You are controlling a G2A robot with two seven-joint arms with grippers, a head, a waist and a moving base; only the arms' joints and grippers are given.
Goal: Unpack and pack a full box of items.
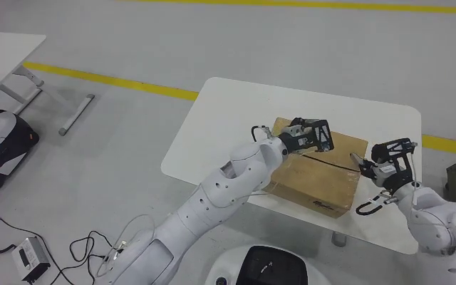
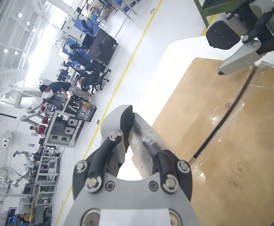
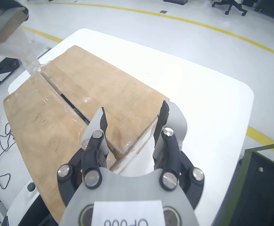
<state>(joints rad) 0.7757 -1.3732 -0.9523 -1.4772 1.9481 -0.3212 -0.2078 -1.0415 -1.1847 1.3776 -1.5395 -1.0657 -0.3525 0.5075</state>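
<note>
The cardboard box [image 1: 320, 178] sits on the table [image 1: 228, 114], flaps still closed. At one end of the box's seam the left hand [image 2: 129, 122] pinches a strip of clear tape [image 3: 27, 55]. At the other end the right hand [image 3: 132, 122] hovers partly open. I'd worry the tape tears or slips free, or that pulling it drags the unheld box.

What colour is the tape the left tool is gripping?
Clear, see-through tape; it shows best in the right wrist view.

pale glossy floor [image 1: 214, 43], yellow line [image 1: 107, 80] across it; black office chairs [image 2: 94, 79], equipment racks [image 2: 62, 130] beyond, bright overhead lights [image 2: 19, 15].
</note>
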